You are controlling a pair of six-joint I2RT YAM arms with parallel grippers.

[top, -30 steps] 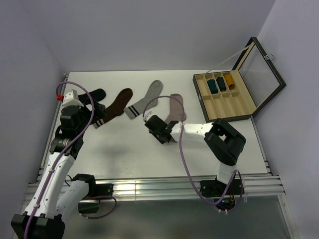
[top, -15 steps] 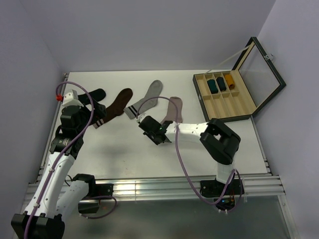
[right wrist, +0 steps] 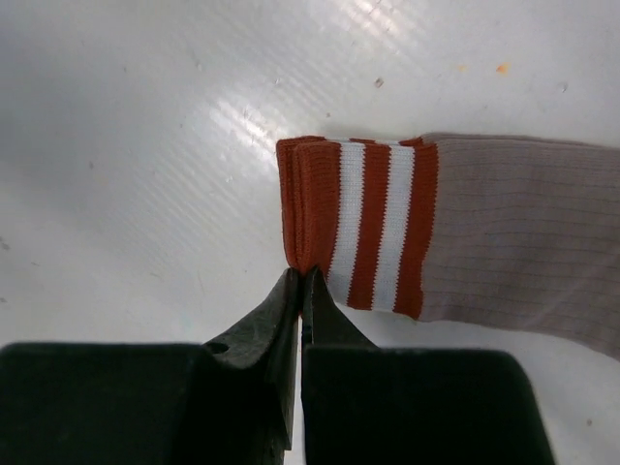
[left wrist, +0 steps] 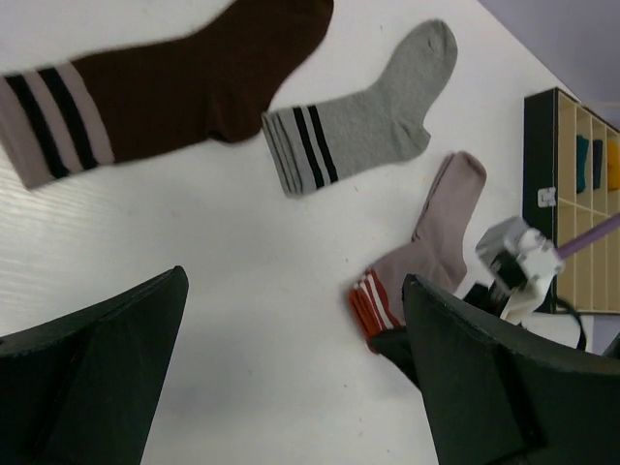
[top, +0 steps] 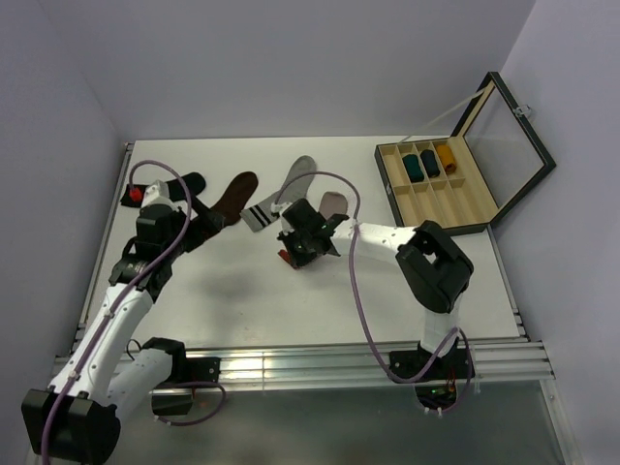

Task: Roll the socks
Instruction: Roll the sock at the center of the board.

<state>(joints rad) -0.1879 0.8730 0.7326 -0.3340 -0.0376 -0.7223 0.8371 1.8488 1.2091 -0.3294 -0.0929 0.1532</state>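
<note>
On the white table (top: 232, 291), the grey sock (left wrist: 373, 116) lies flat just beside the dusty pink sock (right wrist: 523, 232). The left gripper (left wrist: 291, 378) hangs spread wide above the tabletop. The right gripper (right wrist: 302, 283) is clenched, its tips touching the pink sock's red-striped cuff (right wrist: 354, 228).

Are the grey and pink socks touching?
Apart. The left wrist view shows bare table between the grey sock and the pink sock.

Brown sock (left wrist: 194, 87) lies flat beside black sock (top: 191, 181); open divided box (top: 441, 225) holds three rolls (top: 429, 163)
</note>
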